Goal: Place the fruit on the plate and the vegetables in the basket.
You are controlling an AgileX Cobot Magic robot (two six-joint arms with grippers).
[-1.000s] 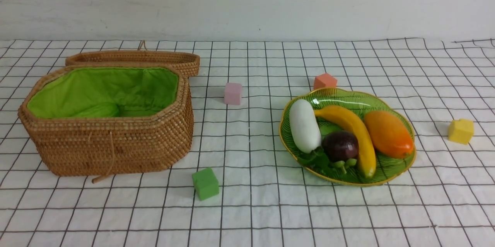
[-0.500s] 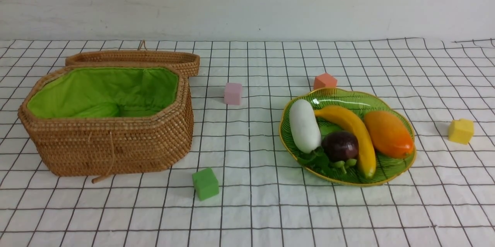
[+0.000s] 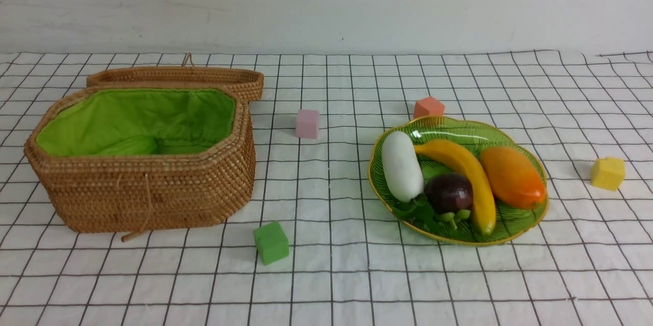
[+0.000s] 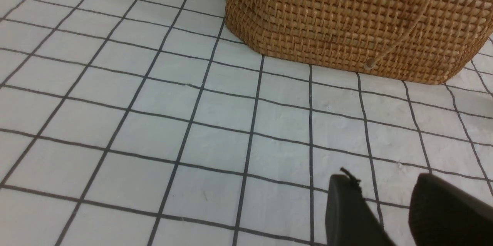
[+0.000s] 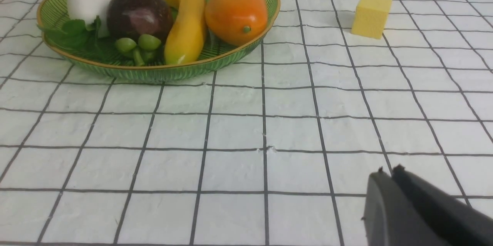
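The woven basket [image 3: 148, 188] stands open at the left, and its green lining bulges up inside. On the green plate [image 3: 461, 131] at the right lie a mangosteen [image 3: 449, 191], a banana [image 3: 467, 168], a mango [image 3: 512, 175] and a white oblong vegetable [image 3: 402, 165] with green leaves. Neither gripper shows in the front view. My left gripper [image 4: 383, 178] hovers open and empty over the cloth, short of the basket [image 4: 346, 15]. My right gripper [image 5: 387, 173] is shut and empty, some way from the plate [image 5: 154, 73].
Foam cubes dot the checked cloth: pink [image 3: 307, 123], orange [image 3: 428, 107] behind the plate, yellow [image 3: 608, 173] at the far right, green [image 3: 271, 242] in front of the basket. The basket's lid [image 3: 176, 78] lies behind it. A white wall closes the back.
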